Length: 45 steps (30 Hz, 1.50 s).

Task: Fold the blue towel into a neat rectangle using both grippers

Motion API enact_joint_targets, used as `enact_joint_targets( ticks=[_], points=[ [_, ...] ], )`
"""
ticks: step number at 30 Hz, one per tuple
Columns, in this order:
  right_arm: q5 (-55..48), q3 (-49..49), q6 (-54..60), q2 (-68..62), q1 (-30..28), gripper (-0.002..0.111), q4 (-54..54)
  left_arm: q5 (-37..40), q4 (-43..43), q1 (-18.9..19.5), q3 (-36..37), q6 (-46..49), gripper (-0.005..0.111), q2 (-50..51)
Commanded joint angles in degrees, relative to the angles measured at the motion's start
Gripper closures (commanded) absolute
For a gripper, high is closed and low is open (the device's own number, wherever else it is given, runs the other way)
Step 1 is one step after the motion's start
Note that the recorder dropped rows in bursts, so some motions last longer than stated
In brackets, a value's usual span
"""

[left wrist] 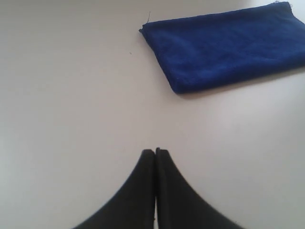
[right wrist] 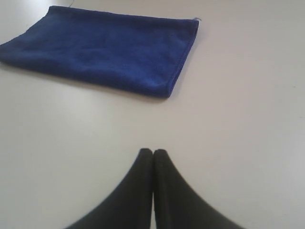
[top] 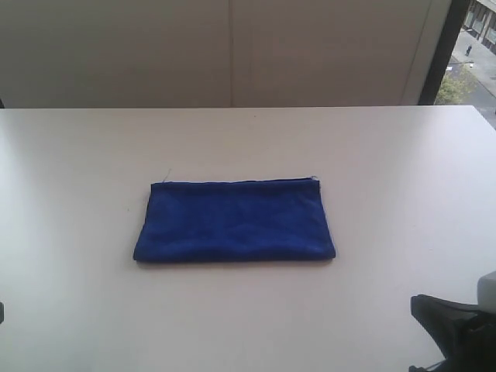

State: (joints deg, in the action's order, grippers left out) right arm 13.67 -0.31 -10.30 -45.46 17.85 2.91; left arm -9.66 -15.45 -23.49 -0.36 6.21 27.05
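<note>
in the middle of the exterior frame the blue towel (top: 235, 221) lies flat on the white worktop (top: 403, 155), folded into a tidy rectangle. the left hand (left wrist: 156, 151) and the right hand (right wrist: 152, 151) each have jaws pressed together, empty, apart from the towel.

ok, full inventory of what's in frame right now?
towel: 1, blue, folded flat at table centre
table: 1, white, fills the lower exterior view
wall: 1, beige, behind the table
window: 1, dark frame with street outside, far right behind the table
left gripper: 1, black, shut and holding nothing, above the table, apart from the towel
right gripper: 1, black, shut and holding nothing, above the table, apart from the towel
</note>
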Motion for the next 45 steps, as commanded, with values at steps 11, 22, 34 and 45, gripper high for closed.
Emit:
enact_joint_targets(
  ticks=[11,22,34,45],
  points=[
    [-0.1,0.3,-0.3,-0.2,-0.2,0.108,-0.1,0.6,-0.4,3.9,0.4,-0.3,0.107,-7.4],
    [-0.2,0.3,-0.3,0.0,-0.2,0.108,-0.1,21.0,-0.3,22.8,0.4,-4.7,0.107,-27.0],
    [-0.2,0.3,-0.3,0.1,-0.2,0.108,-0.1,17.9,11.0,22.8,0.4,-19.8,0.107,-26.8],
    [-0.3,0.3,-0.3,0.1,-0.2,0.108,-0.1,23.4,20.4,22.8,0.4,-12.9,0.107,-27.0]
  ],
)
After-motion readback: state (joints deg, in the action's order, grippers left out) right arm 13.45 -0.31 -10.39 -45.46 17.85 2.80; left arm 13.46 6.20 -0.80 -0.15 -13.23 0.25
